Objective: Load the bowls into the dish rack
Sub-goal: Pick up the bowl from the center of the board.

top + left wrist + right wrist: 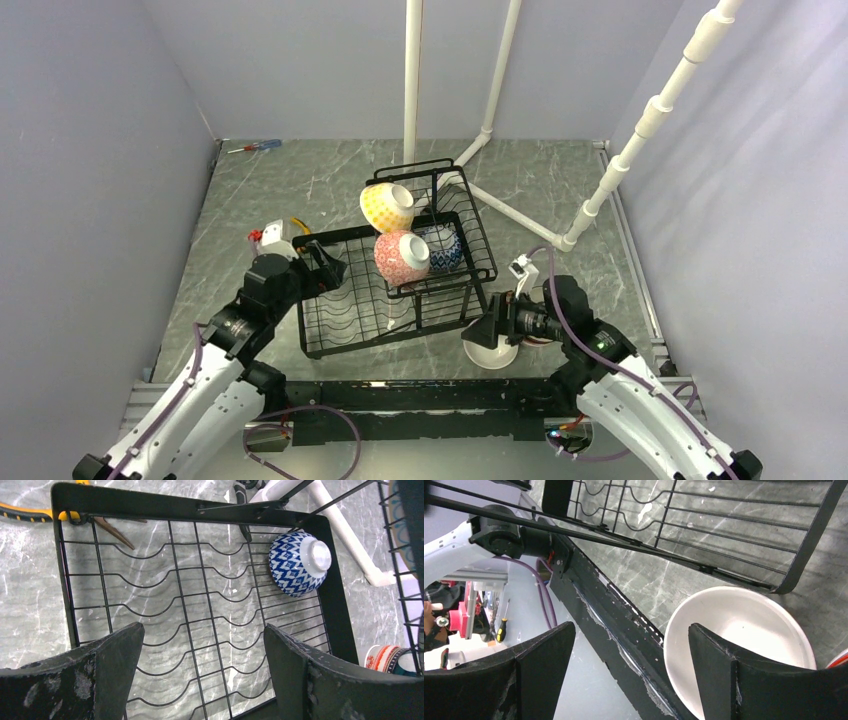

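1. At the near right corner of the dish rack (pixel 190 510), the right gripper (pixel 631 670) hangs over a white bowl (pixel 744 640) that stands upright on the table (pixel 260 190) just outside the rack. Its claw is spread, one finger over the bowl's hollow and the other outside the rim, pinching nothing.
2. Just beside that corner a red-striped bowl (pixel 387 659) sits on the table, partly cut off by the edge of the left wrist view.
3. Over the rack's left side the left gripper (pixel 202 670) hovers above the bare wires of the base tray, claw spread wide and empty.
4. In the rack's slanted upper basket, a pink-red patterned bowl (pixel 401 257) lies on its side at the near end, and a yellow dotted bowl (pixel 386 206) tilts at the far end.
5. At the far right of the base tray a blue-white zigzag bowl (pixel 300 562) lies on its side, foot showing.
6. Against the rack's far left corner lie yellow-handled pliers (pixel 30 514).
7. Beyond the rack, white pipes (pixel 412 80) rise from the table, and a screwdriver (pixel 253 146) lies far off to the rack's left.
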